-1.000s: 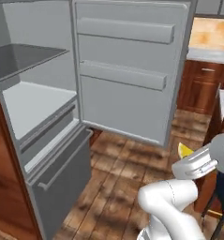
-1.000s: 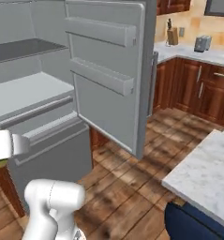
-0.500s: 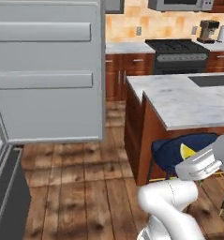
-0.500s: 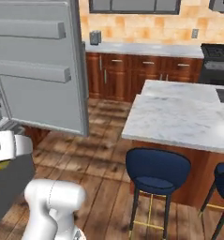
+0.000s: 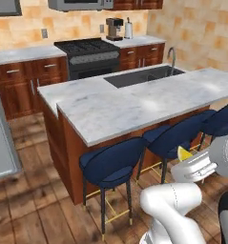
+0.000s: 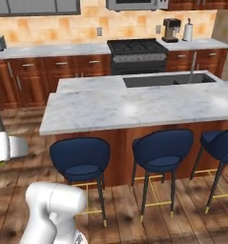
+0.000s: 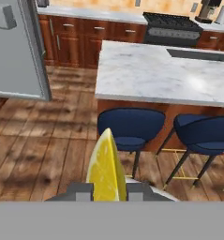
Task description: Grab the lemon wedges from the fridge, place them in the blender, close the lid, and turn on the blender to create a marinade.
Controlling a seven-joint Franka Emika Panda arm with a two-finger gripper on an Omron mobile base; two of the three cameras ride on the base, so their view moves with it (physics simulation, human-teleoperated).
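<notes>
The end effector (image 7: 107, 191) is clamped on 1 lemon wedge (image 7: 106, 168), its 2 dark tips pressed against the wedge's flanks in the hand view so the yellow piece stands point-up between them; that pinch at the thick lower part looks like a sensible way to carry a slippery, tapered piece without it squirting out. In the left base view a sliver of the same yellow shows just ahead of the white wrist, above the stools. The fridge (image 7: 17, 51) is off to the hand's left, its grey door edge hanging over the wooden floor (image 7: 48, 136). Straight ahead lies the marble island surface (image 5: 129, 102), its near edge overhanging 3 navy stools (image 6: 81, 157) tucked close under it, so the approach at that side is crowded low down and free only above the slab. The sink (image 6: 168, 79) cuts into the far part of the island, and the stove (image 6: 134, 52) sits against the back wall. Open floor runs between the fridge and the island's end, probably the easiest lane for the base.
</notes>
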